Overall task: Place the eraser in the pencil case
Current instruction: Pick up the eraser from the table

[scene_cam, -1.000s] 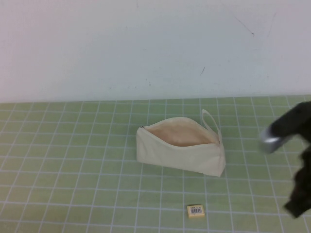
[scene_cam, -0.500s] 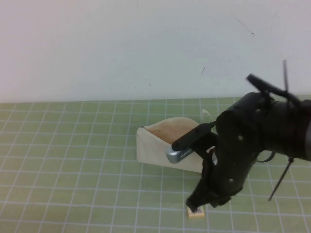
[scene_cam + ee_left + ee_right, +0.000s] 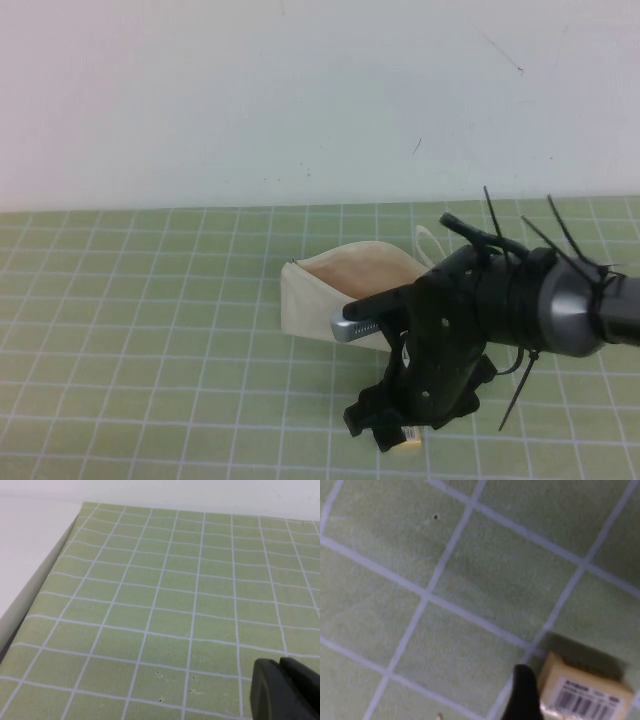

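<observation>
The eraser (image 3: 409, 435) is a small yellow block with a barcode label, lying on the green mat at the front and mostly hidden under my right arm. In the right wrist view the eraser (image 3: 585, 692) lies flat with one black fingertip (image 3: 522, 692) right beside its end; the other finger is out of frame. My right gripper (image 3: 385, 425) is low over the eraser and open. The pencil case (image 3: 315, 300), a cream pouch with a tan lining, lies unzipped behind it, its right end hidden by the arm. My left gripper (image 3: 281, 664) is shut and empty over bare mat.
The green gridded mat (image 3: 150, 330) covers the table up to the white back wall (image 3: 250, 100). In the left wrist view the mat's edge (image 3: 45, 575) runs along a white surface.
My right arm has swung in from the right edge, across the front of the pencil case, and come down over the eraser. The pencil case and the eraser have not moved.
</observation>
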